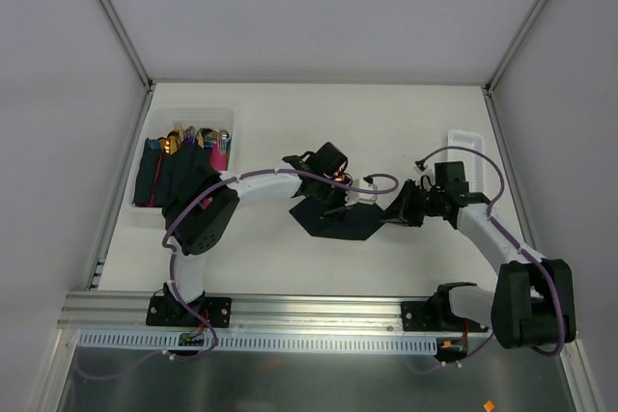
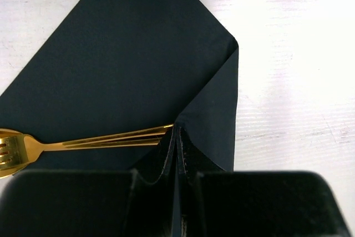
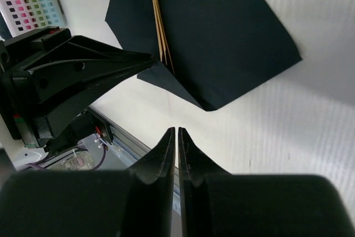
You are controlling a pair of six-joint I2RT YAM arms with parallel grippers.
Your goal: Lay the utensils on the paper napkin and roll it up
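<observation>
Two fingers of the left gripper (image 2: 176, 137) are pressing together on a corner of the paper napkin (image 2: 127, 54), pinching up a flap that is folding over toward the sheet's middle. In the left wrist view, the utensils (image 2: 111, 139) are lying on the napkin with their long axis running from 9 o'clock, where a gold fork head is showing, in toward the fingertips; their handle ends are meeting the lifted flap. The right gripper (image 3: 176, 134) is hovering with its fingers together and nothing between them, and the napkin is lying at 12 o'clock from it, apart from the tips. The left arm is therefore the nearer one, and any roll will probably need to travel across the handles rather than along them. At about 10 o'clock from the napkin in the overhead view, the white bin (image 1: 193, 113) is holding spare cutlery (image 1: 198, 135), folded dark napkins (image 1: 162, 176) and a pink napkin (image 1: 220, 156).
</observation>
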